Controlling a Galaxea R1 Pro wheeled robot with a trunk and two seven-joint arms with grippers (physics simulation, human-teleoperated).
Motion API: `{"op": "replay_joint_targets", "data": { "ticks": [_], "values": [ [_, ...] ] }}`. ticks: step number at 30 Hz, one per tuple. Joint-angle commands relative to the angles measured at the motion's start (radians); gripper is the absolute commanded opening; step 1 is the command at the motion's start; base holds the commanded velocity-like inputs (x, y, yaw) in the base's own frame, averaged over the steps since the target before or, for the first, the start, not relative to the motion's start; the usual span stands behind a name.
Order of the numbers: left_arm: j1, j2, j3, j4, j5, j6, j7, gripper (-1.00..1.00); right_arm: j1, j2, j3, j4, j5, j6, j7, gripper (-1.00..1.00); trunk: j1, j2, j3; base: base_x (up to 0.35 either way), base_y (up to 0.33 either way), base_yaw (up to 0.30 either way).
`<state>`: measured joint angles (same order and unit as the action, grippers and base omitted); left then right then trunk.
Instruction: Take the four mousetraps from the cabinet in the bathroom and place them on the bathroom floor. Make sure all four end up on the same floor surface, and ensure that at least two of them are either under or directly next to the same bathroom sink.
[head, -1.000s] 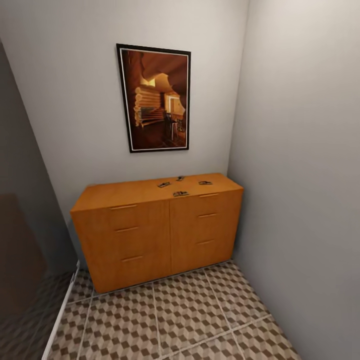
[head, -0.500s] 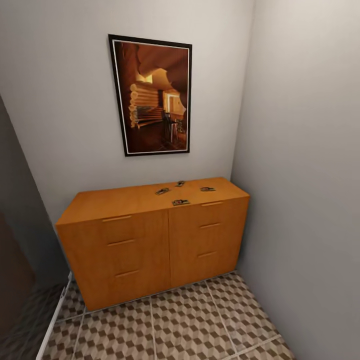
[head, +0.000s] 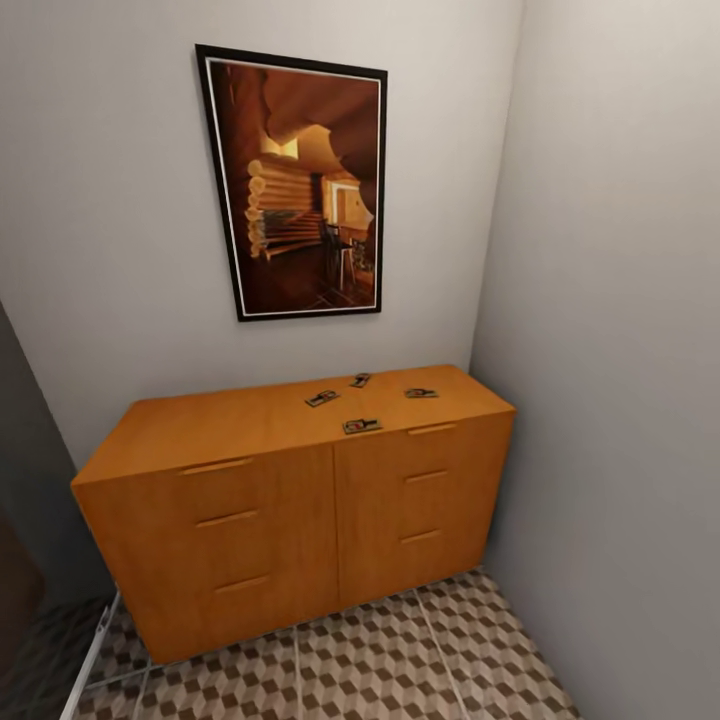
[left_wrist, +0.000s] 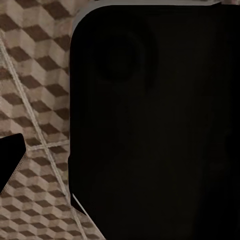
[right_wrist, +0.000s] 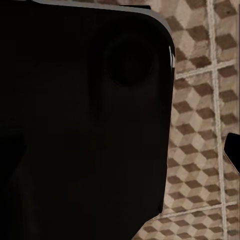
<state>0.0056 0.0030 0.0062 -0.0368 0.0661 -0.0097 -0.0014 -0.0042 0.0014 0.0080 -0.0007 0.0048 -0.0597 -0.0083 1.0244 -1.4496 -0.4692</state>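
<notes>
Head view, from left to right: a dark panel edge borders the frame at far left, beside the grey back wall. A black-framed picture of a log interior hangs on that wall above the cabinet, an orange-brown chest with two columns of drawers and slim bar handles, standing in the corner against the right-hand wall. The four mousetraps lie on the cabinet top, toward its right half and apart from one another: one leftmost, one close to the front edge, one nearest the back wall, one furthest right. None is on the bathroom floor, whose cube-pattern tiles show in front of the cabinet. In the left wrist view a dark rounded body blocks the frame, with tile beside it; in the right wrist view a like dark body does likewise. Whether either gripper's fingers are spread or pressed together cannot be told.
</notes>
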Motion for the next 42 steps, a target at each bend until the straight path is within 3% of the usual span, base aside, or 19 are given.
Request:
{"op": "replay_joint_targets", "data": {
  "ticks": [1,13,42],
  "values": [
    [0.0,0.0,0.0,-0.002,0.007,-0.001,0.0,1.0,0.0,0.0,0.001,0.001,0.0,-0.003,-0.001,1.0,0.001,0.0,-0.001,0.32,0.0,0.0],
    [0.0,0.0,0.0,-0.001,0.006,-0.001,0.0,1.0,0.0,0.0,0.001,0.001,0.0,-0.003,-0.001,1.0,0.001,0.0,-0.001,0.234,0.0,0.0],
    [0.0,-0.004,0.001,-0.002,0.006,-0.001,0.001,1.0,0.0,-0.005,-0.001,0.001,-0.003,-0.001,-0.001,1.0,0.001,0.0,-0.001,0.014,0.0,0.0]
  ]
}}
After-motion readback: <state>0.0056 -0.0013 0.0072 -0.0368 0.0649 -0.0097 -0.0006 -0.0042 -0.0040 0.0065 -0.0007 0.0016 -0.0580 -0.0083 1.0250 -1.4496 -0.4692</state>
